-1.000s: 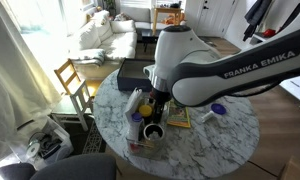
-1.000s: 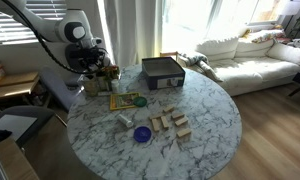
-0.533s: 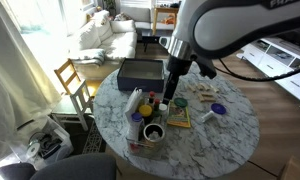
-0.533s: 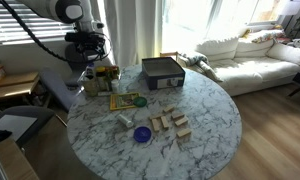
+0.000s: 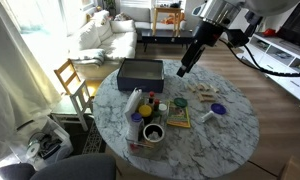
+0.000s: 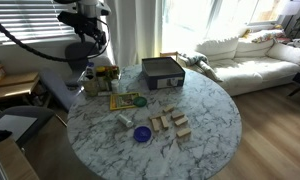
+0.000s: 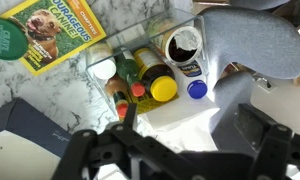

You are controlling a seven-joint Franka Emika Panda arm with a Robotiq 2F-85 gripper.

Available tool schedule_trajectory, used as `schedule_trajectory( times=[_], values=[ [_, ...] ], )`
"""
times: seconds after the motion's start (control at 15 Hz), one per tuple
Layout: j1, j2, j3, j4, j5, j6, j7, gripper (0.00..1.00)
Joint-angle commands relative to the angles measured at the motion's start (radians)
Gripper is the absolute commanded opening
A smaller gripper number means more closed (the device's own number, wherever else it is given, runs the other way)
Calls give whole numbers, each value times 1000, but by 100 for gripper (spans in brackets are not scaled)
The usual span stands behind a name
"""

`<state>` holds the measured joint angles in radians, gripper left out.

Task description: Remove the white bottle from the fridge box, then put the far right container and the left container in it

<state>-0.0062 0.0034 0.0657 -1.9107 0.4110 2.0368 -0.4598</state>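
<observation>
The fridge box (image 5: 131, 128) lies at the table's edge and also shows in the other exterior view (image 6: 102, 88). In it stand the white bottle (image 5: 136, 101) at one end, a yellow-capped bottle (image 7: 162, 88), and red- and blue-capped jars. The tan tin with a dark inside (image 5: 153, 132) sits at the other end, also seen from the wrist (image 7: 181, 46). My gripper (image 5: 182, 70) hangs high above the table, away from the box, open and empty. In the wrist view the white bottle (image 7: 180, 118) shows between the spread fingers (image 7: 185, 130).
A dark grey box (image 5: 140, 72) stands at the back of the round marble table. A yellow book (image 6: 123, 101), a green lid (image 6: 140, 100), a purple disc (image 6: 142, 134) and several wooden blocks (image 6: 170, 122) lie mid-table. A wooden chair (image 5: 70, 80) stands beside the table.
My gripper has risen from the fridge box to high above the table and moved away from it. The white bottle has stayed in the box.
</observation>
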Motion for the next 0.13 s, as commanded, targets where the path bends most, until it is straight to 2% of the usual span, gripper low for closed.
schedule_trajectory(
  times=[0.0,0.07],
  values=[
    [13,-1,-15,3,-1,-2,1,100],
    [16,1,-14,3,-1,-2,1,100]
  ],
)
